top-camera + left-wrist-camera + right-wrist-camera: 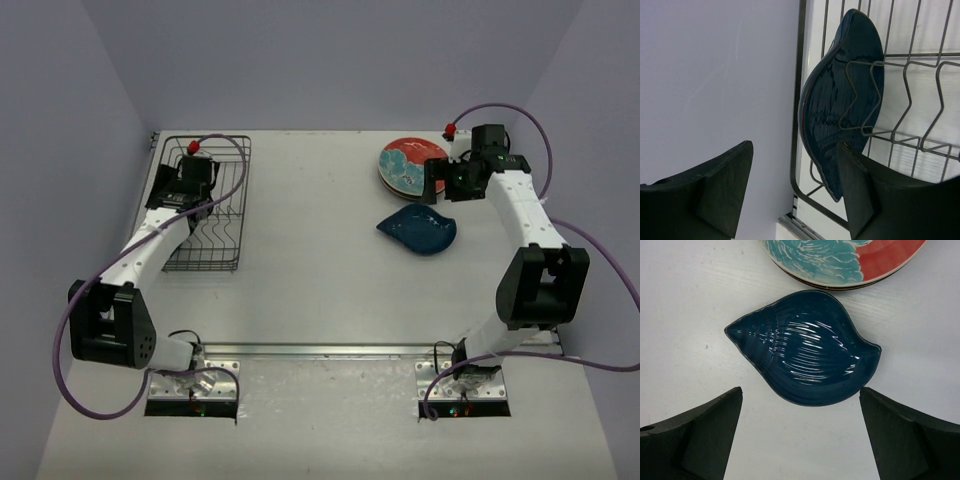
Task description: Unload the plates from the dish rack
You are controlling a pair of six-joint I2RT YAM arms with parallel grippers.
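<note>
Pale lavender walls (330,60) enclose the cell on three sides. White tabletop (320,290), both arms bolted at its near edge.

Left arm (140,255) reaches to the far left corner; right arm (525,215) reaches toward the far right corner.

Dish rack (213,235) - dark wire, rectangular - sits in the far left corner, its long side along the left edge of the tabletop.

Red plate (410,165), round with a teal pattern, lies flat near the far right corner. The right wrist view shows at least one more rim under it.

Shell-shaped plate (805,350), dark blue, lies flat on the tabletop just beside the red plate, on its near side. Contact between the two cannot be determined.

Dark blue plate (840,100) stands on edge inside the dish rack, leaning on the prongs (860,95) close to the rim on the wall side.

Left pincer (794,170) is over the dish rack, jaws apart and grasping nothing. The lower edge of the dark blue plate lies next to one finger; whether they touch cannot be told.

Right pincer (801,425) hangs above the shell-shaped plate - released, jaws spread wide, no contact.
</note>
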